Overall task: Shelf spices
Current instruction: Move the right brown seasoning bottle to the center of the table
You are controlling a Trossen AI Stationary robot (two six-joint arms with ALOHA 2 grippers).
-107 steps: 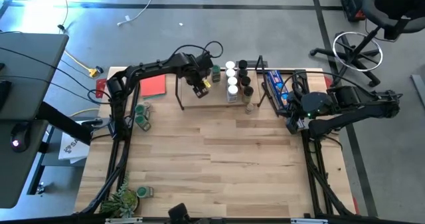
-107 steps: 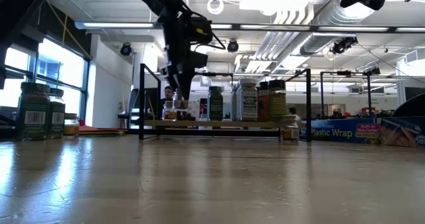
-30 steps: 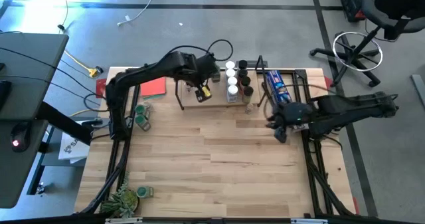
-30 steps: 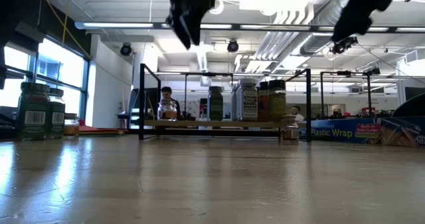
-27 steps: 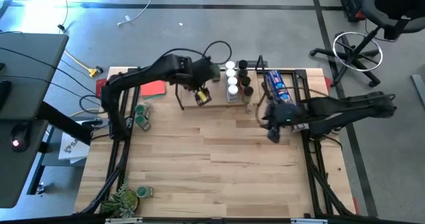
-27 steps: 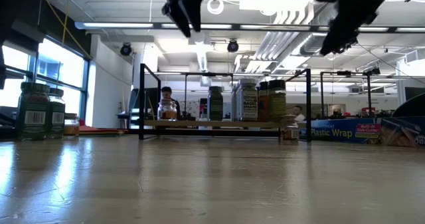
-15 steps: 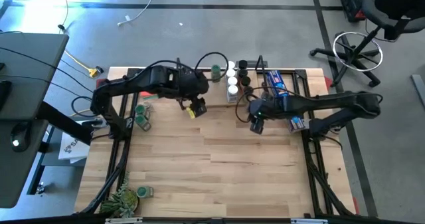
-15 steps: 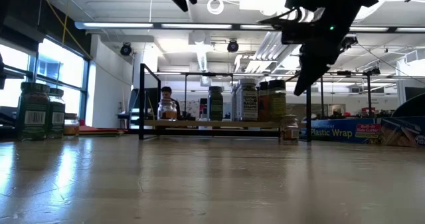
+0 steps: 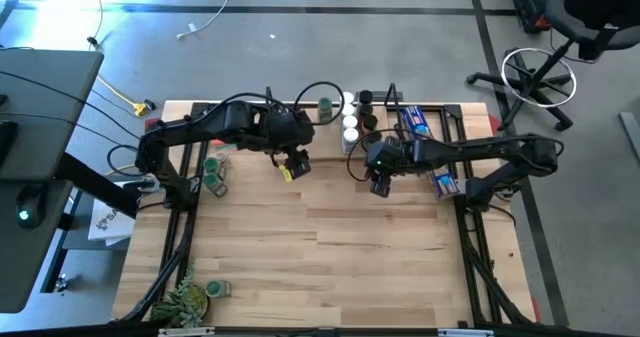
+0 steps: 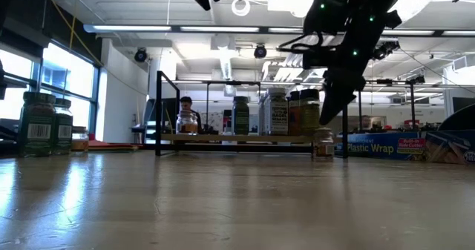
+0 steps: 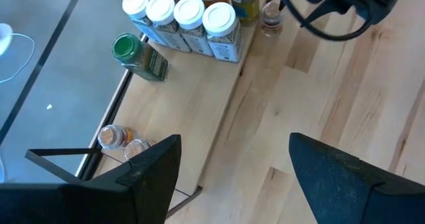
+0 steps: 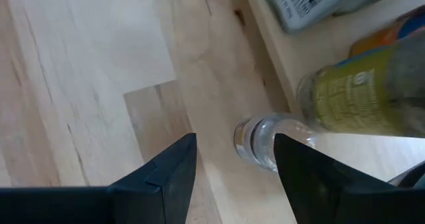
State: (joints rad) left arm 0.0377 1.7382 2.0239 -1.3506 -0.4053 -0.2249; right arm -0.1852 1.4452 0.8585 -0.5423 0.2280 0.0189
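Several jars (image 11: 176, 21) stand packed on the shelf (image 10: 245, 138), which sits in the upper middle of the high view and across the middle of the low view. The left wrist view shows four white-lidded jars in a row with printed labels, a green-lidded jar (image 11: 138, 54) of greenish flakes apart from them, and two small clear jars (image 11: 123, 141) with orange-brown contents near the shelf's black wire end. From the low view the shelf reads as a thin light-wood board between black wire frames, with tall labelled jars upright on it and one short amber jar (image 10: 187, 122) alone toward its left. That view also shows two green-lidded jars (image 10: 38, 124) at the far left edge of the table (image 9: 330, 267), and a blue packet (image 10: 382, 146) at the right.

One small clear glass jar (image 12: 265, 141) stands on the table just beside the shelf's front edge; the right wrist view alone shows it close, seemingly without contents, next to a yellow-green labelled jar (image 12: 362, 94). The right gripper (image 12: 236, 157) hangs above it, fingers parted and holding nothing.

The left gripper (image 11: 232, 167) hovers over the table in front of the shelf, left of centre in the high view, its fingers wide apart and gripping nothing.
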